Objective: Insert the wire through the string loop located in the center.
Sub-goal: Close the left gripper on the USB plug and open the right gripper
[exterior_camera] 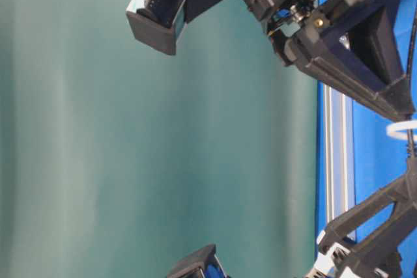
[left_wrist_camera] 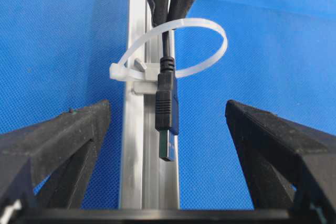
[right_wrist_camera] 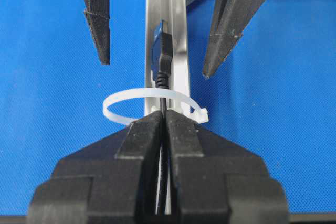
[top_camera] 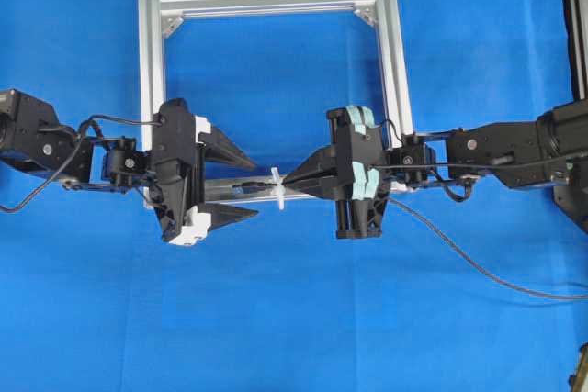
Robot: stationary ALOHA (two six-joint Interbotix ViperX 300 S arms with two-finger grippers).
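The white string loop (top_camera: 277, 188) stands on the front bar of the silver frame (top_camera: 152, 61). My right gripper (top_camera: 289, 178) is shut on the thin black wire (top_camera: 478, 263), its tips right at the loop. In the right wrist view the shut gripper (right_wrist_camera: 164, 116) holds the wire just behind the loop (right_wrist_camera: 113, 103), and the plug (right_wrist_camera: 160, 45) lies beyond it over the bar. In the left wrist view the plug (left_wrist_camera: 167, 114) pokes through the loop (left_wrist_camera: 223, 43) toward my open left gripper (left_wrist_camera: 167, 108), whose fingers (left_wrist_camera: 79, 129) stand apart on either side of it. The left gripper also shows in the overhead view (top_camera: 250, 184).
The frame bar (left_wrist_camera: 134, 156) runs under the plug between both grippers. The rest of the wire trails off to the right over the blue cloth. The table-level view shows the loop (exterior_camera: 401, 128) between the two arms beside the bar (exterior_camera: 339, 154).
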